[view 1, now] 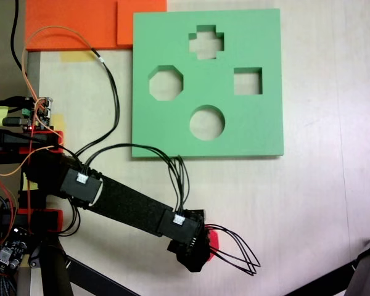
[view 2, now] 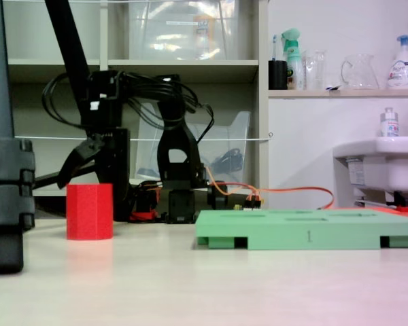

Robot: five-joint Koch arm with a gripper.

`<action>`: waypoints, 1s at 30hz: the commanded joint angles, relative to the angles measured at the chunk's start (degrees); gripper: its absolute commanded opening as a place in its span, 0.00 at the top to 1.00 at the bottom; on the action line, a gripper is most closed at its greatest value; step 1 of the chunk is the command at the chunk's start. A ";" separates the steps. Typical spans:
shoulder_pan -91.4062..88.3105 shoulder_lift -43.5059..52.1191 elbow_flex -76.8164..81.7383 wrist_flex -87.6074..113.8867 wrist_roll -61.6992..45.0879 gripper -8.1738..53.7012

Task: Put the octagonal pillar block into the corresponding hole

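**Claw Behind the Red Block**

The claw [view 2: 90, 163] hung low, just behind the top of the red octagonal pillar block [view 2: 89, 211] in a fixed view. One black finger [view 2: 76, 160] spread out to the left, above the block. The claw was partly open, but I cannot tell if it touched the block.

The block stood upright on the table [view 2: 204, 285], to the left of the green foam board [view 2: 306, 229] and well apart from it. In a fixed view from above, only a small bit of the red block [view 1: 213, 239] peeked out from under the black arm [view 1: 129, 203], near the bottom of the picture.

The green foam board [view 1: 259, 129] lay flat on the table [view 1: 333, 185]. It had four cutouts. The corresponding hole [view 1: 166, 83], with eight sides, was on the board's left part in the view from above. A cross-shaped hole [view 1: 206, 42] sat near the top, a square hole [view 1: 248, 81] on the right and a round hole [view 1: 207, 122] lower down. All four holes were empty.

An orange foam sheet [view 1: 74, 24] lay at the top left, touching the board's corner. Black wires [view 1: 237, 250] looped out near the claw.
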 commanded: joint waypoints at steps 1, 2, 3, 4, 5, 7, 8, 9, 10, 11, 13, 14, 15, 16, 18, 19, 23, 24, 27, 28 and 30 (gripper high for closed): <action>0.26 1.05 -2.99 0.09 -0.26 0.02; 0.18 0.88 -2.99 0.09 -0.53 0.02; 0.09 0.70 -2.99 0.00 -0.62 0.02; 0.00 0.44 -2.99 -0.09 -0.70 0.02; 0.00 0.18 -2.99 -0.26 -0.70 0.02; 0.00 -0.18 -2.99 -0.44 -0.70 0.02; 0.00 -0.44 -3.08 -0.44 -0.70 0.02; 0.00 -0.62 -3.08 -0.44 -0.70 0.03; -0.18 -1.41 -3.08 -0.53 -0.70 0.03; -0.79 -1.85 -3.25 -0.53 -0.62 0.03; -1.05 -2.99 -3.25 -0.44 -0.44 0.16; -0.88 -3.60 -3.25 -0.26 -0.26 0.28; -0.44 -3.87 -3.16 -0.09 -0.26 0.36; -0.26 -4.13 -3.16 -0.09 -0.18 0.38; 0.00 -4.13 -3.16 0.26 0.18 0.38; 0.26 -4.13 -3.16 0.62 0.70 0.38; 0.79 -4.13 -3.16 2.81 3.87 0.47; 0.79 -4.13 -3.16 3.08 4.57 0.47; 0.70 -3.96 -3.25 3.87 5.54 0.48; 0.70 -3.78 -3.25 4.31 5.89 0.48; 0.62 -2.72 -3.34 4.92 6.42 0.48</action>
